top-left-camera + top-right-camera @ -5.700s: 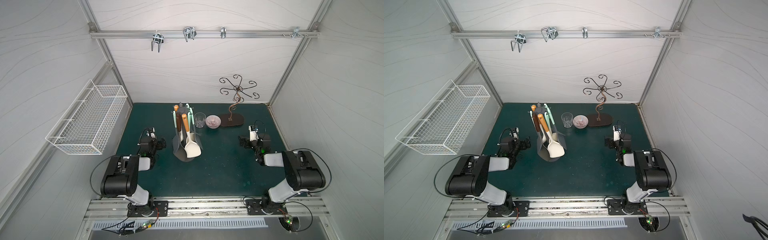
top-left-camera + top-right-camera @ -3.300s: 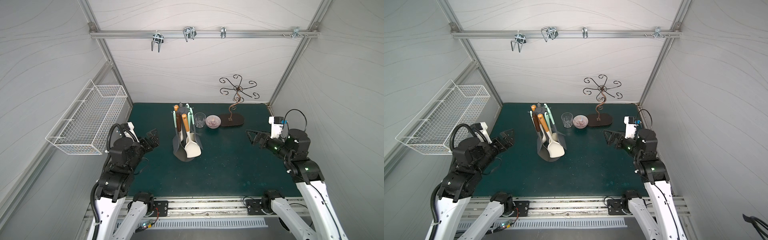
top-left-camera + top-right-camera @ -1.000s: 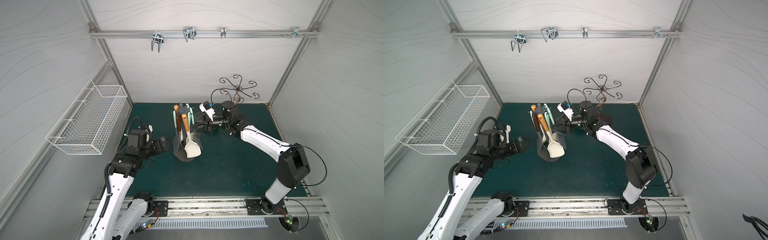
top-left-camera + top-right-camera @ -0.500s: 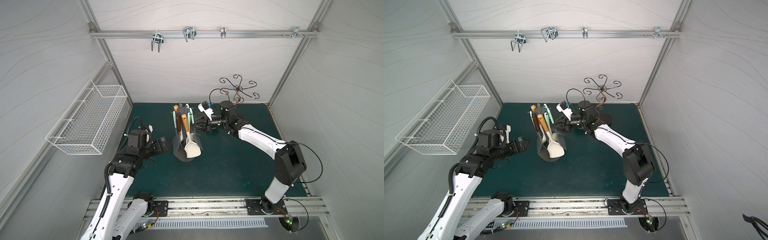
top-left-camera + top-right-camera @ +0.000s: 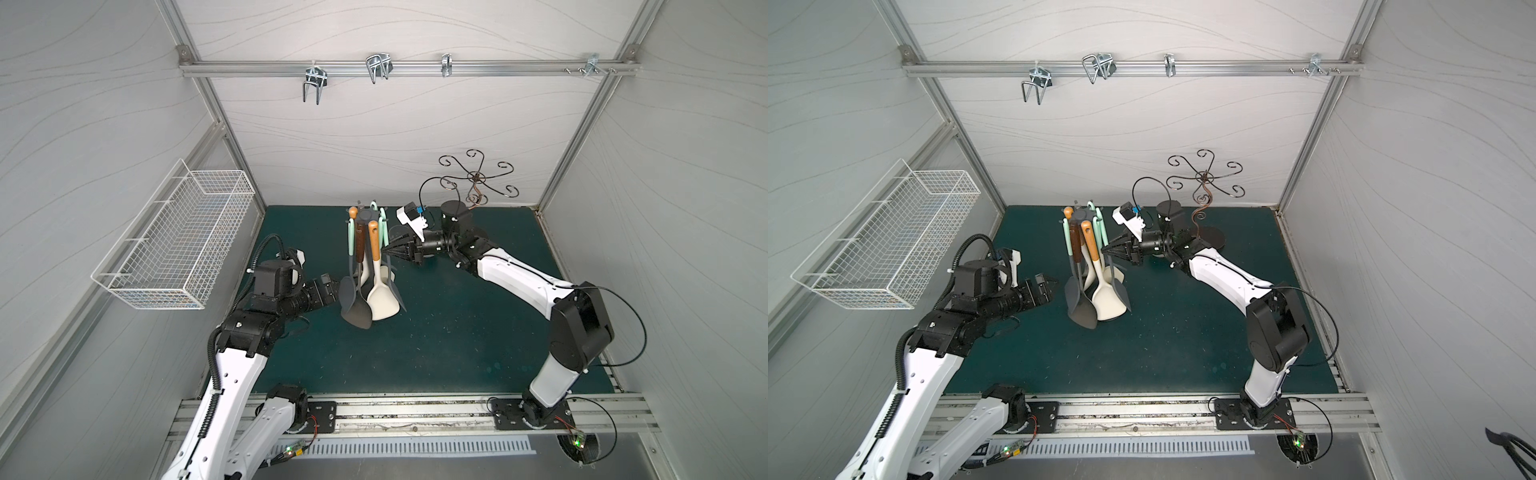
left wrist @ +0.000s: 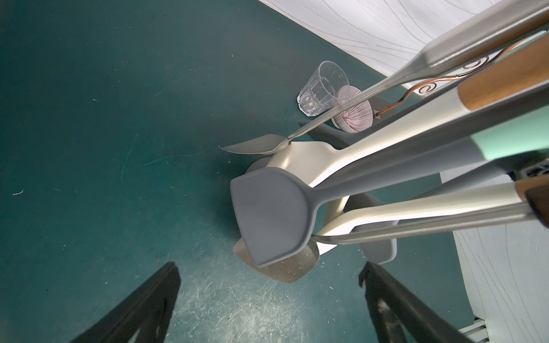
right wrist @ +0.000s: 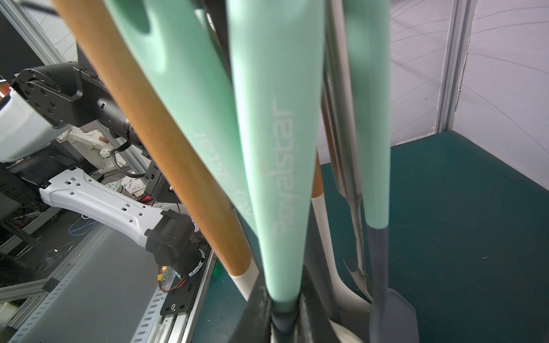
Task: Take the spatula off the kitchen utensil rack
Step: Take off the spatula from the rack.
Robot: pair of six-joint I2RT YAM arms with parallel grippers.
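Grasp step. The right end effector [image 5: 390, 249] is clamping fully shut on the spatula [image 7: 276, 178], low on its mint handle, at the right side of the kitchen utensil rack [image 5: 365, 215]. The rack is standing far-centre on the table [image 5: 457, 332], and the spatula is hanging from it among other utensils, not off yet. The left end effector [image 5: 331, 289] is hovering wide open just left of them, holding nothing. Next move, I reckon: lifting to clear the hook, then drawing away right without tipping the rack.
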